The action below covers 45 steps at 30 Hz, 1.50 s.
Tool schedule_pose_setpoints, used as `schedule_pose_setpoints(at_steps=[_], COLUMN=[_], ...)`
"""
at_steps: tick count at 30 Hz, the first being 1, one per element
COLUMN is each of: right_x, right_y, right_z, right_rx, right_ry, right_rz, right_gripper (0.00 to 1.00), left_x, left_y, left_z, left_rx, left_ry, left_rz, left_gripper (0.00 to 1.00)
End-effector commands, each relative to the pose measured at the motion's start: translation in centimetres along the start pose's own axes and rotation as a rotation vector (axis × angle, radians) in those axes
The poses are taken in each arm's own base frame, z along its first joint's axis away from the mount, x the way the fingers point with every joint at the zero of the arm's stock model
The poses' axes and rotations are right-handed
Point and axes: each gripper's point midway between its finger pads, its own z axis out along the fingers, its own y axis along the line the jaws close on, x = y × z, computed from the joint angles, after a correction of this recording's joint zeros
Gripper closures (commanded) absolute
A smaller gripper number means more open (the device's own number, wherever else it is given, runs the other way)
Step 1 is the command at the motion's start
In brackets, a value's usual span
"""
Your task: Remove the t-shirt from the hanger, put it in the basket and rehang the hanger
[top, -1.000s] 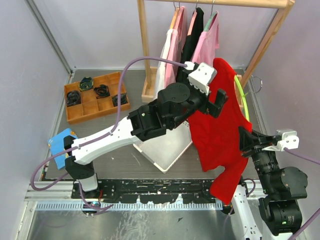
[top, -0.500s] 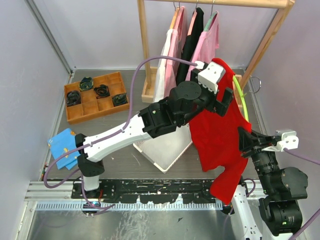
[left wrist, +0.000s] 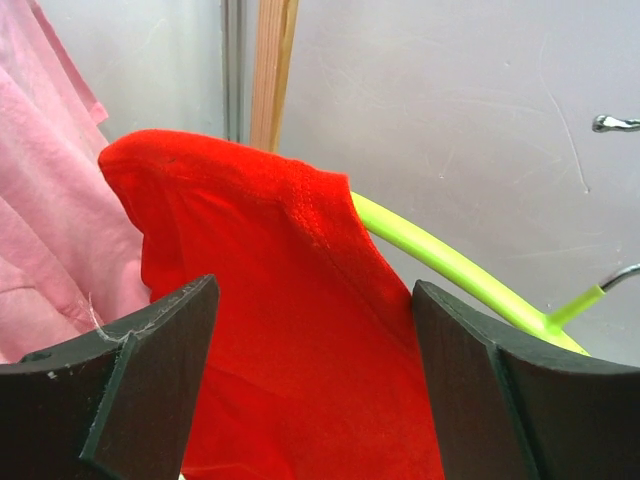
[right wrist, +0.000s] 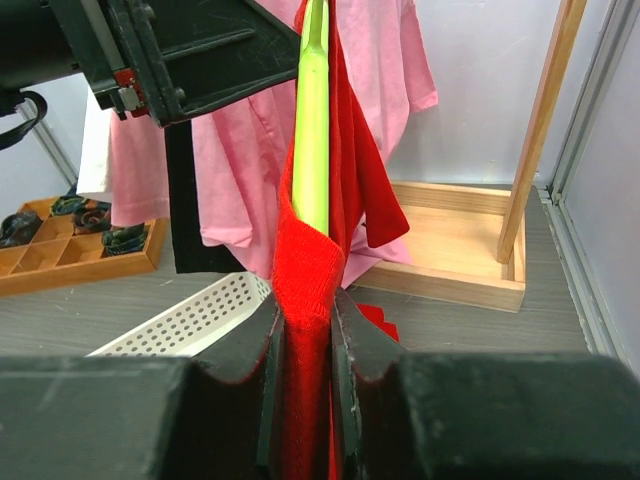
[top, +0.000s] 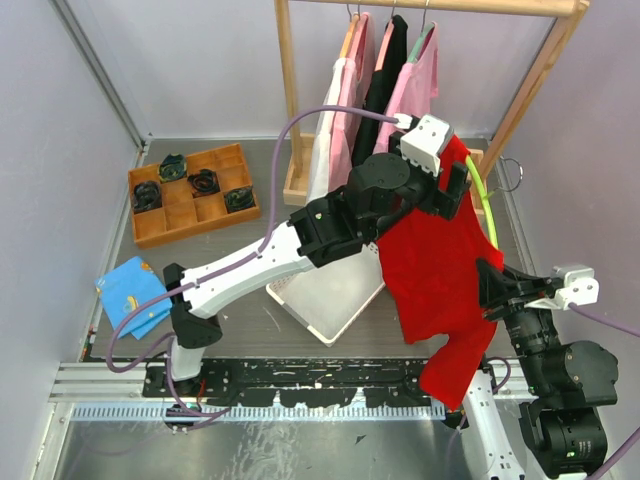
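While the right gripper (right wrist: 305,330) pinches the t-shirt (top: 435,270), the left gripper (left wrist: 312,335) straddles its top edge, jaws wide, hanger (left wrist: 450,268) bare beside.

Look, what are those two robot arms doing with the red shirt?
They are working to get the red t-shirt off its green hanger. The right gripper is shut on the shirt at the hanger's lower end, holding it up. The left gripper is open, with its jaws on either side of the shirt's top shoulder, not squeezing yet. The shirt has not come off the hanger.
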Motion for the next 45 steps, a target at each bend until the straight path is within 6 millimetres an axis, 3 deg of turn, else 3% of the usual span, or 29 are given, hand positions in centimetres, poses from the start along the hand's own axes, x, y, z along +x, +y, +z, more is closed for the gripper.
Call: schedule_pose_setpoints(at_steps=[1,6,13,16,20,24,31,39,42,43,45], right_x=[-4.3,-4.3,-4.3,-4.2,-4.1,-4.0,-4.2,-4.2,-4.1,-4.1,-4.0], right_y=[0.9,1.0,0.8,0.7,0.5,0.0,-0.9,-1.0,-1.1,-1.1,-1.1], right_z=[-1.0,-1.0,-1.1,-1.0,-0.8,-0.5,0.0,0.8,1.0,1.0,1.1], right_rx=[-0.028,-0.034,-0.027,-0.021,-0.011,0.018,0.068,0.069,0.070,0.070,0.069], right_ry=[-0.159,-0.157,-0.159,-0.157,-0.151,-0.148,-0.151,-0.145,-0.139,-0.137,-0.134], right_rz=[-0.022,-0.019,-0.020,-0.020,-0.015,-0.007,-0.001,-0.009,-0.016,-0.017,-0.018], right_gripper=[0.99,0.99,0.99,0.99,0.99,0.99,0.99,1.00,0.99,0.99,0.99], left_x=[-1.5,-1.7,-1.7,-1.5,-1.5,-1.7,-0.9,1.8,1.9,1.6,0.7], left_y=[0.0,0.2,-0.4,-0.8,-1.7,-3.9,-7.1,-8.0,-7.5,-7.1,-6.2], left_z=[0.5,0.9,1.3,1.3,0.9,-0.3,-4.1,-6.8,-7.2,-7.2,-7.5], left_rx=[0.006,0.007,0.038,0.058,0.114,0.244,0.392,0.458,0.441,0.423,0.381], left_ry=[-0.045,-0.055,-0.052,-0.046,-0.036,-0.020,0.036,0.140,0.151,0.145,0.116], left_rz=[-0.037,-0.051,-0.055,-0.057,-0.061,-0.068,-0.032,-0.017,-0.010,-0.004,0.011], left_gripper=[0.17,0.32,0.86,1.00,1.00,1.00,1.00,1.00,0.98,0.82,0.29])
